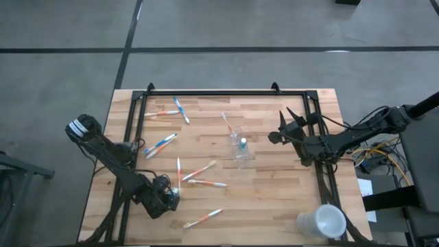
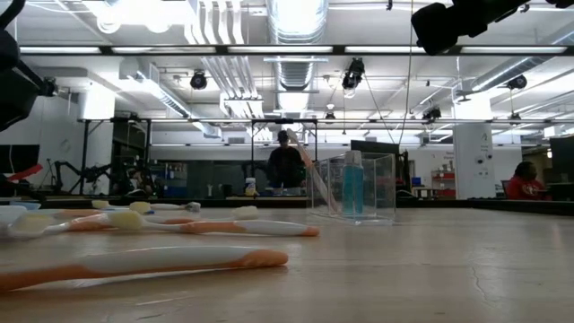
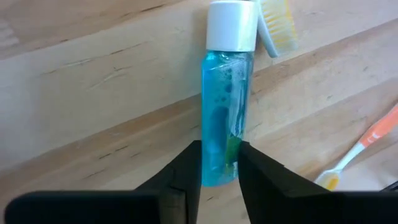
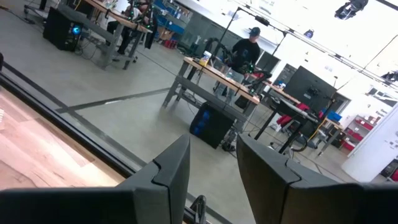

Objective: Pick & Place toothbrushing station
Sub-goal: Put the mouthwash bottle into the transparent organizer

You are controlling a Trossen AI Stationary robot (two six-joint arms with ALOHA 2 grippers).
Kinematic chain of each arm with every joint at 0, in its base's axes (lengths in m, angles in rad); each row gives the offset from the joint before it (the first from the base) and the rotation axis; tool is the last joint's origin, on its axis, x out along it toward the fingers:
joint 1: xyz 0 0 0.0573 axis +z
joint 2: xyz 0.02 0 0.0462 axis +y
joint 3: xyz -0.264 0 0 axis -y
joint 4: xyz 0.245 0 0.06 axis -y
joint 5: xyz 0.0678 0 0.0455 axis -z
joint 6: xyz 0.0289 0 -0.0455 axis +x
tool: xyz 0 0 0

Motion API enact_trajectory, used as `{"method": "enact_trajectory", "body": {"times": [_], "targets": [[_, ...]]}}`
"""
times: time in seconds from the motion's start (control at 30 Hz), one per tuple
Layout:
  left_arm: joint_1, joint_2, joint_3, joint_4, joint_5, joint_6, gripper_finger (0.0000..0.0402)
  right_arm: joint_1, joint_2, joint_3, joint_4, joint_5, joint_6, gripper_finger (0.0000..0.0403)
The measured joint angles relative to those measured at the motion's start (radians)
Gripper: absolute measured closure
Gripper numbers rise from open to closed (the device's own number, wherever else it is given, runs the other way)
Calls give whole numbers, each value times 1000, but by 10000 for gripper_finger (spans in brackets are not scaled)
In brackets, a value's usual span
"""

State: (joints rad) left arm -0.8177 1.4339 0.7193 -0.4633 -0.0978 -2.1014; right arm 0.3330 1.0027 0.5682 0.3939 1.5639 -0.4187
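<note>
Fingers of the left gripper are pinched on the bottom end of a small see-through blue tube with a white cap, which lies flat on the wooden table near its front left edge, long axis running straight out from the fingers, cap end farthest. Right gripper hangs off by the right rail, holding nothing, fingers a narrow gap apart. I'd guess the tube goes to the small clear plastic cup at table centre, roughly midway between the arms, so it'll need tipping upright
</note>
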Motion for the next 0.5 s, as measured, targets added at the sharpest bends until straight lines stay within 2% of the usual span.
{"method": "enact_trajectory", "body": {"times": [0.27, 0.5], "targets": [[0, -39, -2, -6, -15, 2, 308, 0, 0, 0, 0, 0, 0, 278], [0, -64, 3, -2, -78, 36, 339, 0, 0, 0, 0, 0, 0, 278]]}}
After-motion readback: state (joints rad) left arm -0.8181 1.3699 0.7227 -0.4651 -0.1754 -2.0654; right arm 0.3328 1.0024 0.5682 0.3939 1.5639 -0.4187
